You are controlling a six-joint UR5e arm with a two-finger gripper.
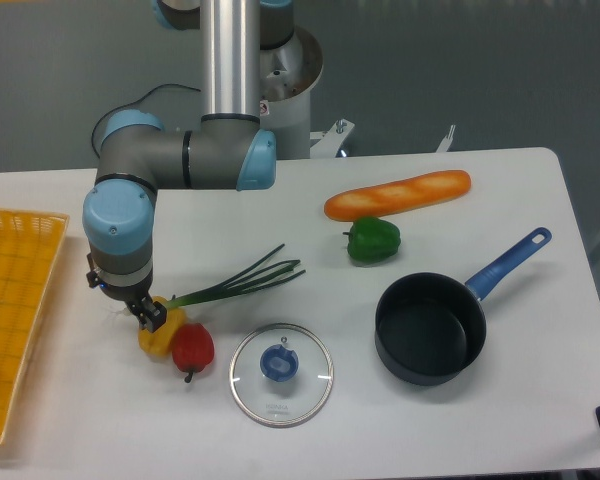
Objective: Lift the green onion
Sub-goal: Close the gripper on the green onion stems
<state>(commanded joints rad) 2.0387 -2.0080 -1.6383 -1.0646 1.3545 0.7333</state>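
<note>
Green onion point(242, 280): it lies across the yellow pepper on the white table point(500, 400), in the left half. Its dark green leaves spread out to the right and a little upward; its stalk runs down-left toward the yellow pepper point(160, 335).
Bulb end: it is hidden near the gripper and the yellow pepper, so I cannot see it clearly.
Gripper point(148, 315): it points downward at the left end of the green onion, just above the yellow pepper. The fingers look dark and small; I cannot tell if they are apart or closed, or if they hold the stalk.
Arm point(170, 160): grey with light blue joints, it reaches from the base at the back of the table to the left and then down.
Yellow pepper: directly under the gripper, touching the red pepper point(192, 348) on its right side.
Glass lid point(281, 374): round, with a blue knob, right of the red pepper and below the leaves.
Green pepper point(372, 240): well apart from the onion, just below the baguette point(398, 194).
Pot point(431, 328): dark, with a blue handle pointing up-right, in the right part of the table.
Yellow basket point(15, 290): at the left edge of the table.
</note>
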